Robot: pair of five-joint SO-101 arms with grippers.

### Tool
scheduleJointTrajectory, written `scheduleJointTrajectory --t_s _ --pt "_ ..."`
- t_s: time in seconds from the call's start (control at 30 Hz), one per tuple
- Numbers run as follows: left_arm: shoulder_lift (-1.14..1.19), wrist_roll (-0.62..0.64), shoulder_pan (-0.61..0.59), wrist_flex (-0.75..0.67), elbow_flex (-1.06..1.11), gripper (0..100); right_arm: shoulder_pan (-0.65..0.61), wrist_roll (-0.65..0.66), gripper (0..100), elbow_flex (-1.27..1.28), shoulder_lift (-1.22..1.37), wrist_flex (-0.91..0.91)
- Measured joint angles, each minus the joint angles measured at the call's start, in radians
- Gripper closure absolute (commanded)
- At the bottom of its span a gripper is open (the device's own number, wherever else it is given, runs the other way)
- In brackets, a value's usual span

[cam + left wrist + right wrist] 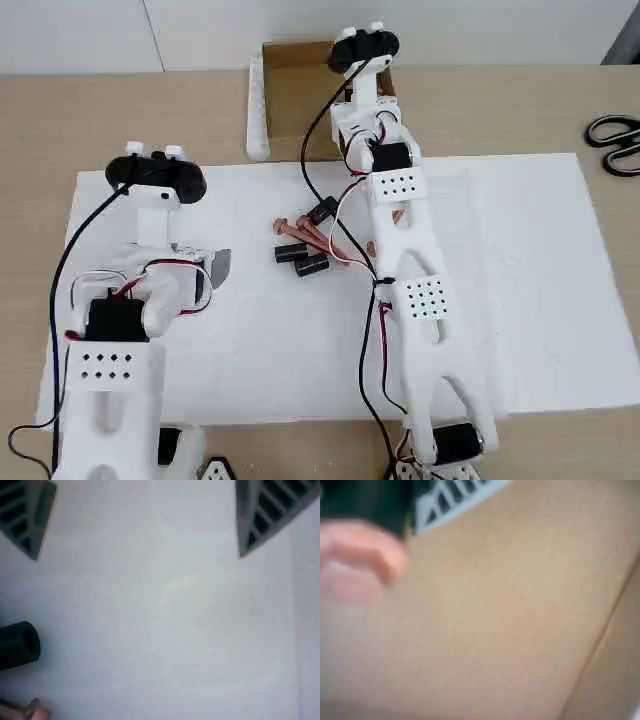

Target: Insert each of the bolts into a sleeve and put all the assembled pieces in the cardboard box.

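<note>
High view: bolts and black sleeves lie mid-frame on the white foam sheet, with the left pincer left of them. The right arm reaches into the cardboard box at upper centre.

Left wrist view: the left pincer is spread wide and holds nothing. One sleeve lies at the left edge.

Right wrist view: a sleeved bolt sits upper left over the box floor, beside the right pincer; whether that pincer grips it cannot be told.

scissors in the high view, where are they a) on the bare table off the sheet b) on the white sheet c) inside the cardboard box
a, the scissors lie on the bare table just off the white sheet, well away from the cardboard box.
</note>
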Motion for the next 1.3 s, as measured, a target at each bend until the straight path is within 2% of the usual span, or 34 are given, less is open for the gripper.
scheduleJointTrajectory --t_s 0.43,0.57,0.8,1.03,1.3 --pt "0.000 0.000 0.000 0.000 0.000 76 0.000 0.000 74.0 -0.028 -0.021 0.043" --pt "0.000 0.000 0.000 0.000 0.000 76 0.000 0.000 75.8 -0.028 -0.160 0.190" --pt "0.000 0.000 0.000 -0.008 0.044 76 -0.009 0.000 76.8 -0.029 -0.468 0.566" --pt "0.000 0.023 0.000 -0.144 0.153 76 -0.057 0.000 76.8 -0.043 -0.706 0.884" --pt "0.000 0.213 0.000 -0.321 0.279 76 -0.063 0.000 76.8 -0.008 -0.801 0.936"
